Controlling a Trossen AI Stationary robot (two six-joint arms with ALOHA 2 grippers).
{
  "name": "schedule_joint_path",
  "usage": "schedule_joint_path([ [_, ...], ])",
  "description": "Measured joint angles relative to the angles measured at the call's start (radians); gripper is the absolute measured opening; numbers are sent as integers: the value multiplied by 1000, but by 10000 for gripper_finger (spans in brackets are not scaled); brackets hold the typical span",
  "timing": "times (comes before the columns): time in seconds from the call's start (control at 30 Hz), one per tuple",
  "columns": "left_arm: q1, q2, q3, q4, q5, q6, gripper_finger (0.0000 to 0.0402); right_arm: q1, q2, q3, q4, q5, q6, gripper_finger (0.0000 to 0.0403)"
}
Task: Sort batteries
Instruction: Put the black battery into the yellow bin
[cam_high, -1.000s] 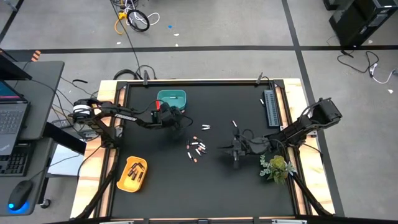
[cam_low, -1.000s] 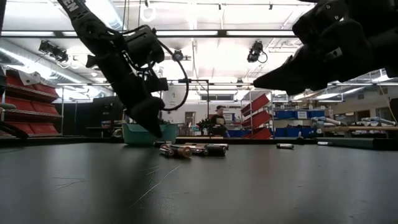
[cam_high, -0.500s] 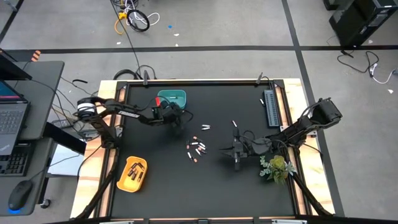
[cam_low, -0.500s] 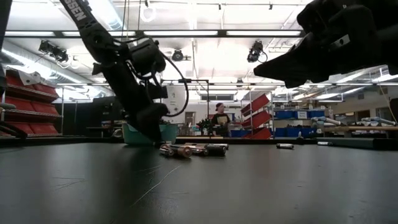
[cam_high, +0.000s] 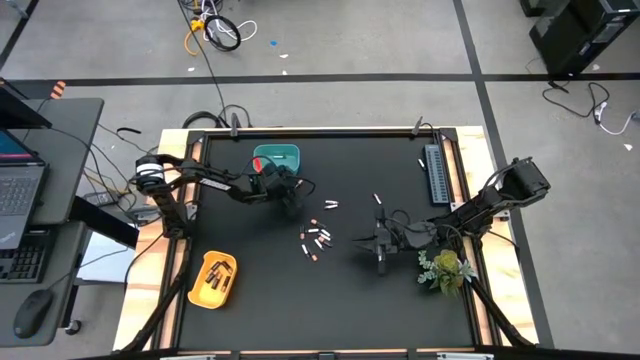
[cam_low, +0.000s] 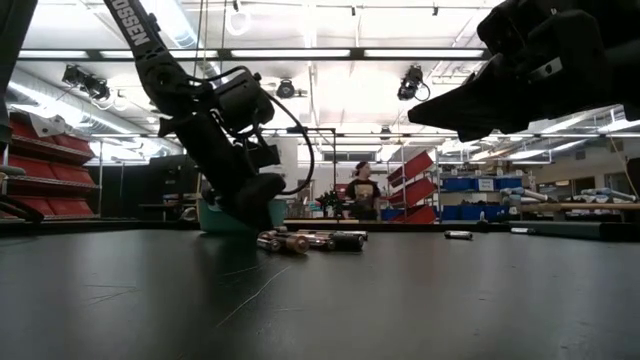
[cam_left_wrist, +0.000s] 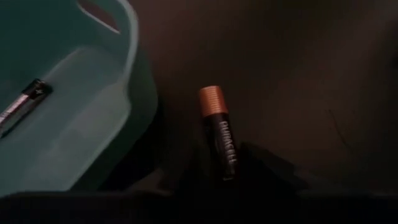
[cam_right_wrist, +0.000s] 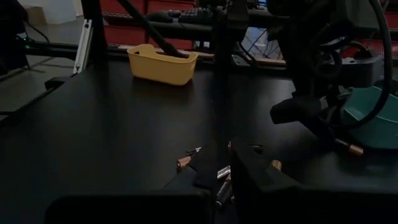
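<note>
My left gripper (cam_high: 288, 200) is just off the near right corner of the teal bin (cam_high: 276, 158) and is shut on a black, copper-ended battery (cam_left_wrist: 217, 130). One battery (cam_left_wrist: 22, 102) lies on the floor of the teal bin. A cluster of several batteries (cam_high: 315, 240) lies on the mat at mid-table, two more (cam_high: 330, 205) farther back, and one (cam_high: 377, 198) to their right. My right gripper (cam_high: 358, 240) is open. It hangs above the mat right of the cluster and points toward it. My left gripper (cam_left_wrist: 224, 177) pinches the black battery by its plain end (cam_left_wrist: 227, 169), between the two fingers, which lie along it. The copper end (cam_left_wrist: 211, 99) sticks out past the fingertips and slants down toward the mat beside the bin (cam_right_wrist: 356, 150). Whether it touches the mat I cannot tell.
A yellow bin (cam_high: 213, 280) with batteries stands at the near left corner. A grey ribbed strip (cam_high: 435, 172) lies along the right edge, and a small plant (cam_high: 445, 268) stands near the right arm. A person (cam_low: 360, 192) stands in the room beyond the table.
My left gripper has moved a little toward the table's right and down, alongside the teal bin's near right corner. My right gripper has risen slightly.
</note>
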Motion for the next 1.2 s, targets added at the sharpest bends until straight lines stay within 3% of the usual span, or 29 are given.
schedule_joint_path([
  [0.13,0,0,-1,-4,30,1,55,0,0,0,0,0,-2,32],
  [0.4,-16,-11,15,-22,78,-37,55,0,0,0,-2,0,-2,28],
  [0.53,-52,-70,64,-140,157,-68,55,0,0,0,-3,0,0,27],
  [0.67,-117,-176,144,-271,150,-94,55,0,0,0,-16,0,2,27],
  [0.8,-227,-250,212,-514,160,-195,55,0,0,-14,-11,0,2,26],
  [0.97,-417,-319,259,-772,266,-430,55,0,0,-35,2,0,6,23],
  [1.2,-725,-361,261,-944,335,-856,55,0,0,-38,6,0,12,22],
])
